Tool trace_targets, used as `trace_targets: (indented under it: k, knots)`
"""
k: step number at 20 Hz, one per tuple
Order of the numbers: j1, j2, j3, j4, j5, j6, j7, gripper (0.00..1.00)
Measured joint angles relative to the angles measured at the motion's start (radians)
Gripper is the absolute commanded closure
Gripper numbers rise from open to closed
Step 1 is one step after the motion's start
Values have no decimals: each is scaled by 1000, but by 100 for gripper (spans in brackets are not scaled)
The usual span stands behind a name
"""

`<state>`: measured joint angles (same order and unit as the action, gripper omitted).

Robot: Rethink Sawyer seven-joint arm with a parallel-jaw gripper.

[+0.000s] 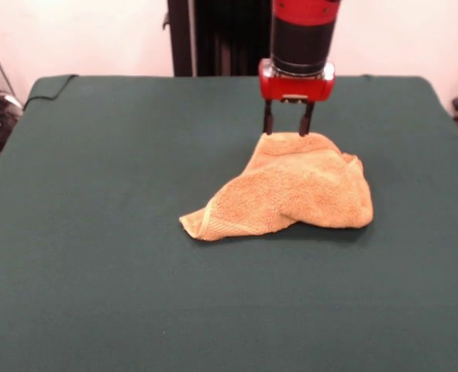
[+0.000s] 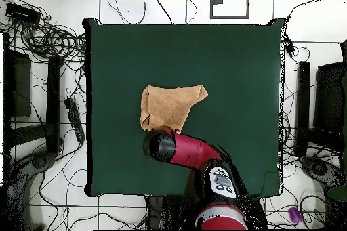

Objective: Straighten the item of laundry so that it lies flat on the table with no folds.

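The orange-tan towel [image 1: 290,194] lies crumpled on the dark green table [image 1: 97,232], right of centre, with raised folds and one corner pointing to the front left. My gripper [image 1: 287,132] hangs straight down over the towel's far edge. Its two fingers stand apart, with their tips at or just touching the cloth. In the overhead view the towel [image 2: 173,105] lies near the middle of the table [image 2: 237,66]. There the arm's wrist [image 2: 160,145] covers the towel's near edge and hides the gripper.
The red and black arm [image 2: 196,154] reaches in from the table's robot side. Cables and black equipment [image 2: 41,38] lie on the floor around the table. The pedestal's dark column [image 1: 213,35] stands behind the far edge.
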<state>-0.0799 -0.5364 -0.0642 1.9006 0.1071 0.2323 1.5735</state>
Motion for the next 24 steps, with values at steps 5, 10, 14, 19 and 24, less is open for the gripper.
trace_targets:
  k: [5, 10, 14, 19, 24]
  knots:
    - [-3, 23, 0, -16, 0, -9, 0, 0]
    - [-4, 58, 0, -28, 0, -34, 0, 0]
    - [-4, 104, 0, -41, 1, -78, 0, 0]
    - [-2, 104, 0, -42, 2, -85, 0, 0]
    - [-1, 105, 0, -42, 1, -88, 0, 0]
